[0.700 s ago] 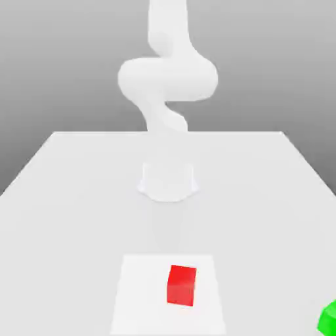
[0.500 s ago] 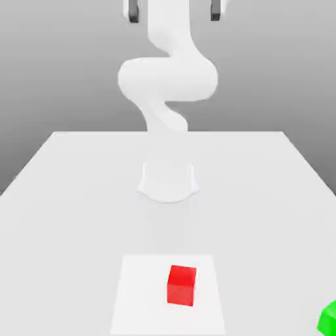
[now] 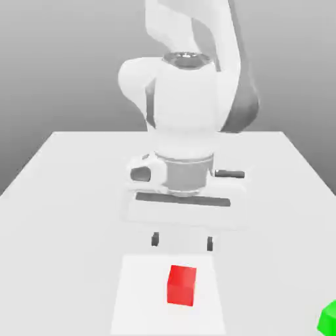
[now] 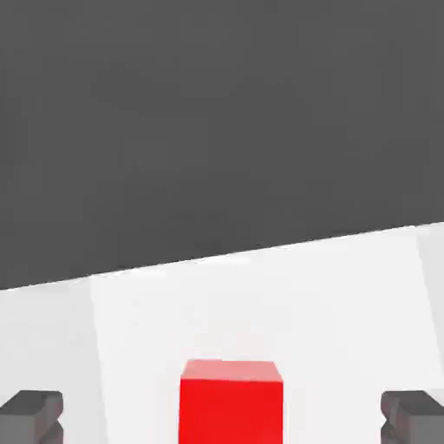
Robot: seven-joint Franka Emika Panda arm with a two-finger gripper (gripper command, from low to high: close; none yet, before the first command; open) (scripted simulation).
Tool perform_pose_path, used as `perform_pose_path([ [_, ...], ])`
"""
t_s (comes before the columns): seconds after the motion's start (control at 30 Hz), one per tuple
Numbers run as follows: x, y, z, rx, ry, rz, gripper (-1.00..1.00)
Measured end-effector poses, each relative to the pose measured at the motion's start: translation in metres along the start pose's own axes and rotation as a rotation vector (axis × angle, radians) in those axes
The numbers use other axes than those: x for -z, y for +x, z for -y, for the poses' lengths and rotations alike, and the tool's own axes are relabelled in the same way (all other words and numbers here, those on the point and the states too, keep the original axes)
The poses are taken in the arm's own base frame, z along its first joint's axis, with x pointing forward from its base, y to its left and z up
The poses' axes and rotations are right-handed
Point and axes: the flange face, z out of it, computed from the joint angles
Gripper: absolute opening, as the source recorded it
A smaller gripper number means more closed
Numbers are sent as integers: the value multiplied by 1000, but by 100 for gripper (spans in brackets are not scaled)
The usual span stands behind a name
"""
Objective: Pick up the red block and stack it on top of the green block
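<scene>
Two blocks: red block (image 3: 182, 285) under end effector (image 3: 182, 241); green block (image 3: 327, 319) apart

No readable txt, labels, nos. or signs anywhere.

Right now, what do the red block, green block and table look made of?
Red block: flat matte, uniformly coloured, no grain or gloss; could be painted wood or plastic. Green block: same matte look, partly cut off by the frame edge. Table: smooth matte white, unmarked. All are simulator renders, so the material is a guess.
</scene>
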Motion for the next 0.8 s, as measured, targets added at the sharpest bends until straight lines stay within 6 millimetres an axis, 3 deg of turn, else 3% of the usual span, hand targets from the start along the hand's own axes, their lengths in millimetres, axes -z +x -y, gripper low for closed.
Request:
perform_pose_path([
  [0.17, -59, -4, -5, -6, -18, 14, 0],
  [0.2, -70, -5, -6, -6, -19, 14, -100],
  [0.43, -72, -5, -6, -6, -18, 13, -100],
  [0.63, -17, -6, -1, 12, -19, 13, -100],
  [0.8, -1, -42, 71, 320, -18, 16, -100],
])
